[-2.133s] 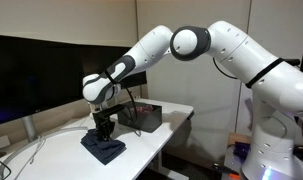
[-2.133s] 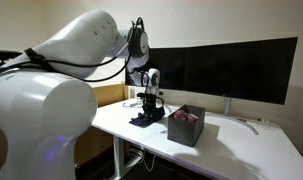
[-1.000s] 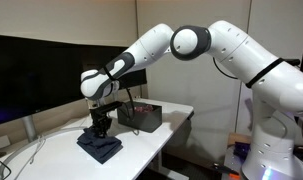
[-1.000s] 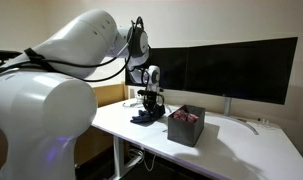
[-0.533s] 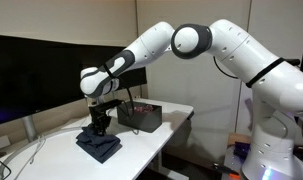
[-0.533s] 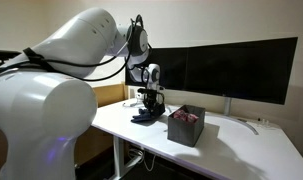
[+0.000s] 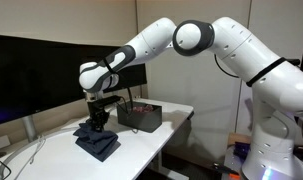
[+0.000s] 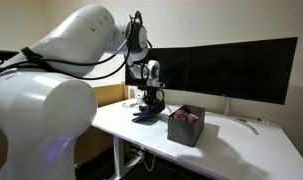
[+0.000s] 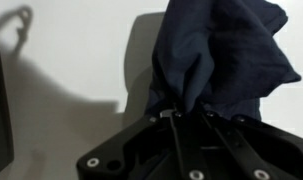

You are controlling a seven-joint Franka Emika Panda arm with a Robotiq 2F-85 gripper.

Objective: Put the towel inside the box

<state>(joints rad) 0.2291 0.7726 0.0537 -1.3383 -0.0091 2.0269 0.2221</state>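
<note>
The towel is a dark navy cloth. In both exterior views it hangs bunched from my gripper (image 7: pixel 95 126), its lower part (image 7: pixel 97 145) resting on the white desk; it also shows (image 8: pixel 143 114) to the left of the box. In the wrist view the towel (image 9: pixel 221 55) fills the upper right and is pinched between my fingers at the gripper (image 9: pixel 187 112). The gripper is shut on the towel. The box (image 7: pixel 139 116) is a dark open container on the desk, to the right of the gripper; it also shows at the desk's near side (image 8: pixel 185 126).
A large dark monitor (image 8: pixel 231 68) stands at the back of the white desk (image 8: pixel 241 150). Cables (image 7: pixel 21 155) lie on the desk near the monitor stand. The desk edge (image 7: pixel 151 160) runs close to the towel and box.
The gripper has risen a little and shifted slightly toward the monitor, drawing the towel up into a bunch with it.
</note>
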